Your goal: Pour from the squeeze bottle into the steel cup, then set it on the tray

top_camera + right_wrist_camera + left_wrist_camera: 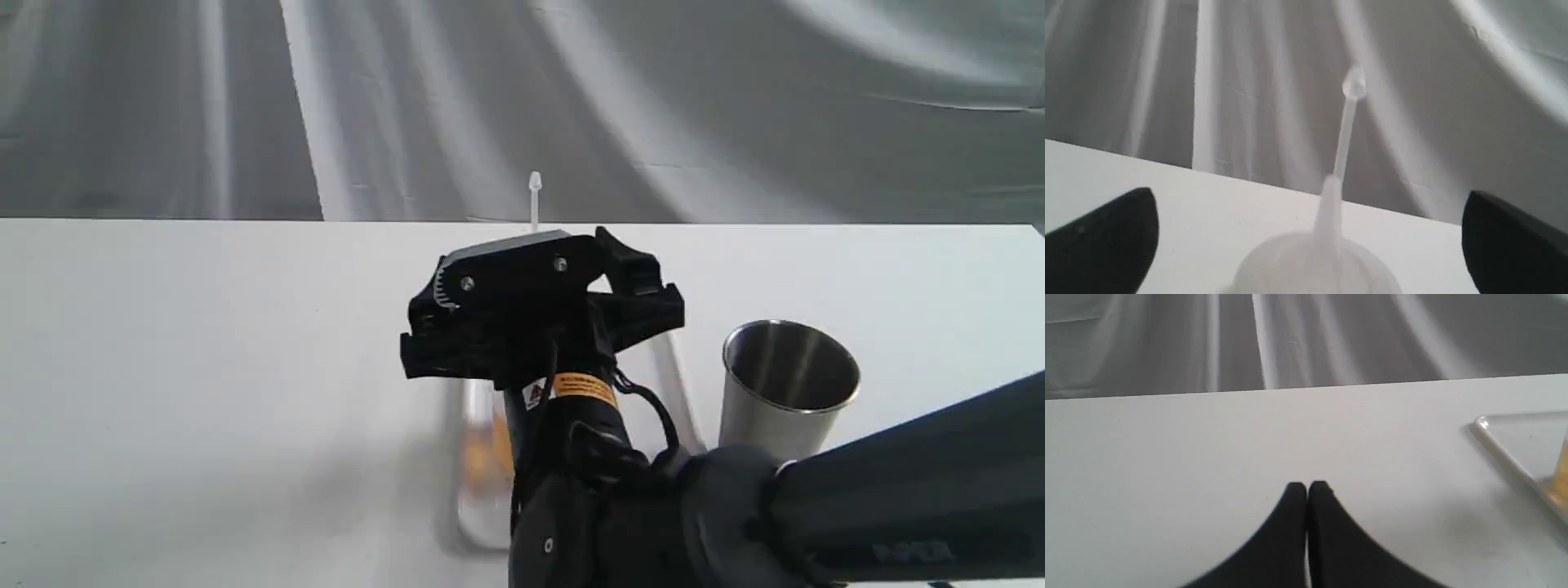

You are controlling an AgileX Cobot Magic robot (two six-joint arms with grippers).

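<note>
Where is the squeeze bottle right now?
Exterior view, centre: the squeeze bottle stands on the tray, left of the steel cup, with the open right pincer either side of its nozzle.

Right gripper (1310,245): my black housing (522,282) bears two silver screws (466,283) and a toothed grey edge; an orange label (584,385), white warning sticker (535,394) and looped black cable (653,408) sit behind. Left gripper (1306,490): my matte black tapered fingers (1286,531).

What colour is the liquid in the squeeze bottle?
Amber-orange; it shows best in the exterior view, low in the squeeze bottle.
</note>
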